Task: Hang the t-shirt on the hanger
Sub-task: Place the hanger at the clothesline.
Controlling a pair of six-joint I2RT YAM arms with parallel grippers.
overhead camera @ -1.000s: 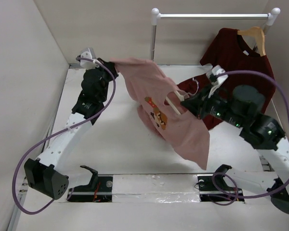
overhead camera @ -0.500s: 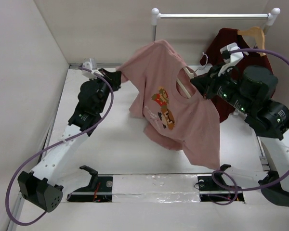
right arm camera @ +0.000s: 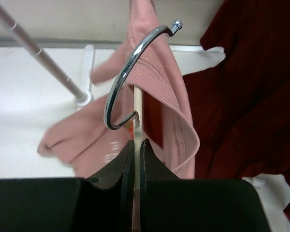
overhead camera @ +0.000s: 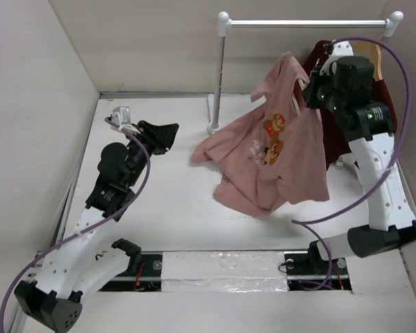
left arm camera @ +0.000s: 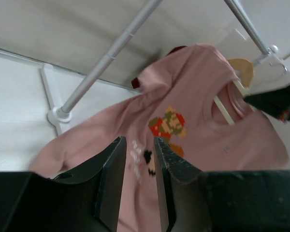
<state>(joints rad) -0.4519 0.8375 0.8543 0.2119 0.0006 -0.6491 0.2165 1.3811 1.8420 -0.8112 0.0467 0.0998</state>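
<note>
The salmon-pink t-shirt (overhead camera: 277, 156) hangs by its collar from the thin cream hanger (right arm camera: 137, 108), print facing the camera. Its lower part trails down toward the table. My right gripper (overhead camera: 310, 87) is shut on the hanger's neck just under the metal hook (right arm camera: 128, 63), held high in front of the rail. In the right wrist view the gripper (right arm camera: 137, 141) pinches the cream bar. My left gripper (overhead camera: 168, 132) is open and empty, left of the shirt and apart from it. In the left wrist view (left arm camera: 139, 140) it looks at the shirt (left arm camera: 183, 145) and hanger (left arm camera: 224, 108).
A white clothes rail (overhead camera: 305, 23) on a post (overhead camera: 218, 76) stands at the back. A dark maroon t-shirt (right arm camera: 251, 96) hangs there on a tan wooden hanger (overhead camera: 373, 52), right behind my right gripper. Walls close in on the left and at the back.
My right gripper has carried the hanger and shirt to the right, close to the rail. My left gripper has let go of the sleeve and moved toward the front.
</note>
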